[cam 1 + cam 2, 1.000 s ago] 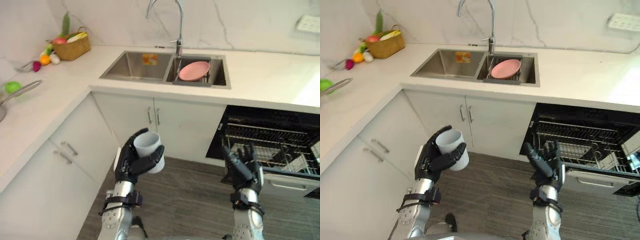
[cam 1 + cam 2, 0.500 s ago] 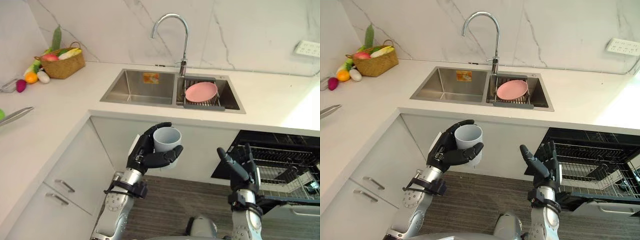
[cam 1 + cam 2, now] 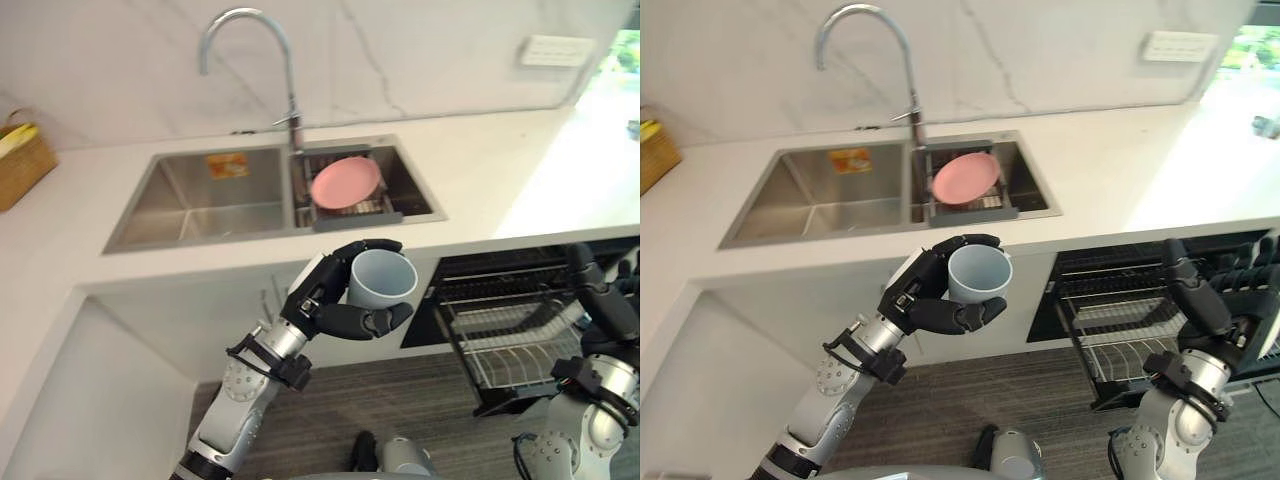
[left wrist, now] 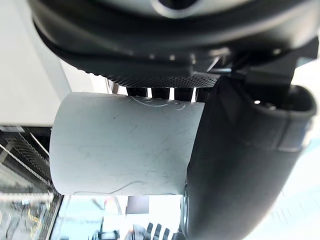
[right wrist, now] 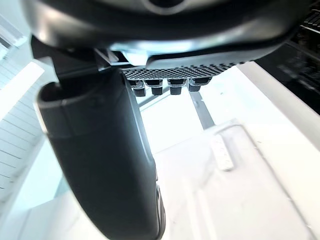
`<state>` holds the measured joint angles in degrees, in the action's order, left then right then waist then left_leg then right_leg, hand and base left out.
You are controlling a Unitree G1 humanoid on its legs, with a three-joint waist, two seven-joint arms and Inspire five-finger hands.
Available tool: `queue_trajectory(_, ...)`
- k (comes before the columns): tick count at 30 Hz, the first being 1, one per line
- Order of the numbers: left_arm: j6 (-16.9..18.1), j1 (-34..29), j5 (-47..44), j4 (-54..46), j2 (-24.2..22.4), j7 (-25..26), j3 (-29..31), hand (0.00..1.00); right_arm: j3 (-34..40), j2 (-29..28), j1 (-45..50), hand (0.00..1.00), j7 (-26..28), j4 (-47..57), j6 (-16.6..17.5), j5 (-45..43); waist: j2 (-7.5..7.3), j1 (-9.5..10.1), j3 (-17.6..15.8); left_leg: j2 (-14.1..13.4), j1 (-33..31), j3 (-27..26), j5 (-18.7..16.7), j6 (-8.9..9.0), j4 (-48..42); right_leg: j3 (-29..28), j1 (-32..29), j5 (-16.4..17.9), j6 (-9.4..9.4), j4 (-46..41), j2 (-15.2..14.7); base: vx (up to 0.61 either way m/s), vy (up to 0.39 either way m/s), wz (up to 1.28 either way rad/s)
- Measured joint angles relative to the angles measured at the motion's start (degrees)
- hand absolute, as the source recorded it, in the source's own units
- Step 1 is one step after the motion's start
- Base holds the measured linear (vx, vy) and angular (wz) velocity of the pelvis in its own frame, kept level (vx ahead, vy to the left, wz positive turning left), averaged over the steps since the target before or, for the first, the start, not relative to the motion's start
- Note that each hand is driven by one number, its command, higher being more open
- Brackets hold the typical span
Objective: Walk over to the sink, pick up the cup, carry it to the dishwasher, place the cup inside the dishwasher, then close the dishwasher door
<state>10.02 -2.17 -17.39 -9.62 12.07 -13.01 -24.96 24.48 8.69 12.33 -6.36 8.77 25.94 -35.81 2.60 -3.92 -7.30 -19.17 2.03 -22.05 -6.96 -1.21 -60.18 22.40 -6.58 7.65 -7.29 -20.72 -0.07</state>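
I have the pale cup (image 3: 382,280) in the left hand (image 3: 330,308), thumb across the near side of the wall below the rim and fingers curled round its far side, so it is clamped from two sides rather than pinched by the lip (the left wrist view shows the wall lying against the palm, which I like). It hangs in the air in front of the bench (image 3: 480,175) edge, just below the right basin of the sink (image 3: 190,200), with its mouth tipped toward my head camera. Nothing shows inside it, so I judge the tilt costs nothing. Holding it out from the cabinet fronts makes sense to me: it cannot knock the bench lip on the way across.

The dishwasher (image 3: 490,285) sits to the cup's right under the bench, open, with its wire rack (image 3: 510,345) drawn out over the floor. That is where the cup has to go, so I take the pick-up as done and the carry as the step in hand. The right hand (image 3: 1200,305) stands in front of that rack with straight fingers pointing up, holding nothing, free for the door. A pink plate (image 3: 345,183) leans in the sink's right basin beneath the tap (image 3: 250,45); no concern of mine here.
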Motion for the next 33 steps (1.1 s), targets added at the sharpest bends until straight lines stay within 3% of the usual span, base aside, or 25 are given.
queue_trajectory(1,0.0,0.0,0.0,-0.4,-0.2,0.7,-0.8,0.0,-0.3,-0.7,0.0,1.0,0.0,2.0,-0.4,0.0,-0.03,0.02,-0.2,0.6,-3.6,4.5,-2.1,0.56,-3.8,-2.5,1.2,0.5,-0.36,0.0,1.3,0.24,-0.064,-1.28)
queue_trajectory(3,0.0,-0.6,0.0,-1.8,-0.7,1.2,-0.9,0.0,-1.8,-1.7,0.1,1.0,0.3,4.1,-1.1,0.0,-0.41,0.33,-0.6,4.0,-7.7,9.5,-6.0,0.87,-1.5,-7.3,2.3,0.9,-0.42,0.5,2.6,0.16,-0.036,-1.51)
queue_trajectory(5,0.6,-3.1,0.2,-4.5,-1.8,2.7,-0.6,0.0,-6.2,-1.8,0.1,1.0,0.6,5.5,-3.4,0.0,-0.35,1.53,-0.6,8.0,-8.4,13.2,-8.8,2.55,11.3,-14.9,3.7,0.9,-0.4,1.8,4.2,0.14,0.04,-1.92)
queue_trajectory(7,1.4,-4.9,0.7,-7.3,-2.0,3.5,-0.7,0.0,-10.5,-2.0,0.2,1.0,1.5,7.1,-5.2,0.0,-0.31,1.55,-0.6,11.3,-8.7,18.3,-9.3,3.53,21.6,-20.0,4.1,0.9,-0.4,2.2,5.8,0.18,0.093,-1.73)
queue_trajectory(8,1.6,-5.4,1.2,-8.8,-2.1,4.2,-0.7,0.0,-12.4,-1.9,0.2,1.0,2.7,8.0,-6.0,0.0,-0.19,1.57,-0.6,13.1,-8.7,20.8,-9.2,4.49,27.2,-22.4,4.1,0.8,-0.37,2.2,6.6,0.19,0.108,-1.52)
queue_trajectory(10,2.4,-5.3,1.7,-8.9,-2.3,5.5,-0.3,0.0,-14.1,-1.7,0.2,1.0,4.1,8.1,-7.1,0.0,-0.05,1.24,-0.5,13.8,-9.3,19.9,-8.3,4.78,31.8,-24.8,4.7,0.9,0.55,2.3,7.6,0.18,0.111,-1.0)
queue_trajectory(11,2.6,-5.2,1.7,-8.5,-2.7,5.9,-0.1,0.0,-14.7,-1.6,0.2,1.0,4.0,7.9,-7.4,0.0,0.06,1.16,-0.4,14.3,-9.5,19.0,-7.7,3.9,32.8,-25.7,5.1,1.3,1.21,2.1,7.9,0.26,0.169,-0.86)
queue_trajectory(12,2.9,-5.2,1.7,-7.9,-3.1,7.7,0.2,0.0,-14.9,-1.3,0.0,1.0,4.1,7.5,-7.6,0.0,0.55,1.64,0.0,14.7,-8.4,17.2,-4.4,1.91,35.7,-27.4,5.1,2.4,2.55,1.2,8.3,0.22,0.154,-0.65)
queue_trajectory(13,3.1,-5.2,1.7,-7.7,-3.2,8.6,0.4,0.0,-15.0,-1.2,-0.3,1.0,4.2,7.0,-7.6,0.0,0.74,1.66,0.2,14.7,-7.5,16.4,-2.1,1.65,37.1,-27.8,5.1,3.1,3.03,0.8,8.2,0.23,0.157,-0.54)
queue_trajectory(14,3.3,-5.2,1.7,-7.3,-3.2,9.4,1.1,0.0,-15.3,-1.2,-0.7,1.0,4.5,6.2,-7.6,0.0,0.41,1.53,0.3,15.0,-6.7,15.6,-1.1,2.6,38.1,-26.7,4.9,4.3,3.18,0.2,7.0,0.21,0.202,-0.45)
queue_trajectory(15,3.9,-5.2,1.6,-6.3,-3.7,10.7,2.4,0.0,-15.7,-1.1,-1.3,1.0,5.2,4.8,-7.6,0.0,-0.1,1.64,0.6,16.1,-5.1,13.8,-0.8,2.22,40.2,-21.0,4.1,6.3,4.11,-1.3,2.5,0.25,0.259,-0.44)
queue_trajectory(16,4.1,-5.1,1.5,-5.7,-3.8,11.8,3.9,0.0,-16.0,-1.4,-1.7,1.0,5.6,3.5,-7.7,0.0,-0.22,1.58,0.8,17.0,-4.4,12.9,-1.1,1.74,41.3,-17.9,3.9,6.7,5.47,-2.0,0.1,0.25,0.259,-0.39)
queue_trajectory(20,3.7,-4.3,1.6,-5.2,-3.9,13.4,7.0,0.0,-16.0,-1.5,-2.0,1.0,6.2,0.1,-9.2,0.0,-0.82,1.71,0.9,18.8,-2.1,11.7,-1.9,0.75,43.5,-16.2,3.1,7.5,7.5,-6.2,-2.4,0.18,0.104,-0.08)
queue_trajectory(21,3.0,-4.0,1.6,-5.2,-3.8,13.3,7.4,0.0,-16.1,-1.6,-2.0,1.0,6.2,-0.7,-10.0,0.0,-1.04,1.74,0.9,19.1,-0.8,11.7,-1.9,0.74,44.7,-15.0,3.0,7.5,8.73,-7.7,-3.0,0.11,0.058,0.0)
queue_trajectory(25,2.2,-4.1,1.1,-5.2,-2.8,12.6,8.3,0.0,-18.6,-2.1,-2.7,1.0,7.3,-2.4,-10.4,0.0,-1.35,3.21,1.1,17.9,3.0,9.2,-1.8,0.58,48.9,-6.2,3.1,7.5,9.27,-8.8,-5.2,0.07,0.011,-0.3)
queue_trajectory(26,2.0,-4.1,0.7,-5.2,-3.0,12.5,9.3,0.0,-19.8,-2.1,-3.1,1.0,8.2,-3.1,-10.6,0.1,-1.37,3.12,1.2,17.7,3.8,8.6,-1.8,0.58,49.3,-2.1,2.9,9.6,7.06,-11.4,-8.8,0.04,-0.031,-0.41)
queue_trajectory(27,2.0,-4.1,0.5,-5.2,-3.1,12.5,9.7,0.0,-20.2,-2.1,-3.1,1.0,8.7,-3.4,-10.6,0.2,-1.34,3.04,1.2,17.6,4.2,8.5,-1.8,0.59,49.5,-1.1,2.9,10.2,7.39,-12.1,-11.0,0.05,-0.018,-0.21)
queue_trajectory(28,2.1,-4.1,0.5,-5.2,-3.1,12.6,10.1,0.0,-20.7,-2.2,-3.1,1.0,9.3,-4.0,-10.6,0.8,-1.39,3.0,1.3,17.1,4.3,8.5,-1.8,0.65,49.6,-0.7,3.0,9.9,8.11,-10.8,-14.7,0.05,-0.079,-0.11)
queue_trajectory(30,2.1,-4.0,0.6,-5.4,-2.7,13.1,11.0,0.0,-21.2,-2.4,-3.2,1.0,9.6,-4.2,-10.7,1.2,-2.54,3.23,1.8,16.8,3.8,8.5,-2.1,2.3,49.3,-1.7,3.9,0.7,8.58,-2.6,-18.7,0.05,-0.171,-0.04)
queue_trajectory(31,1.8,-4.0,0.6,-5.1,-2.3,13.7,11.0,0.0,-21.3,-2.5,-3.7,1.0,9.6,-5.1,-10.9,1.2,-2.7,3.17,1.8,16.0,3.6,9.0,-2.3,3.4,49.1,-3.2,4.3,0.0,12.65,-1.6,-17.7,0.04,-0.225,-0.03)
queue_trajectory(33,1.6,-4.1,0.6,-5.1,-2.7,14.4,10.7,0.0,-21.5,-2.1,-4.4,1.0,9.6,-5.5,-11.7,1.2,-2.41,3.26,2.0,14.3,3.5,8.9,-1.7,4.64,50.0,-3.3,4.4,0.0,12.64,-0.5,-15.8,0.01,-0.188,-0.08)
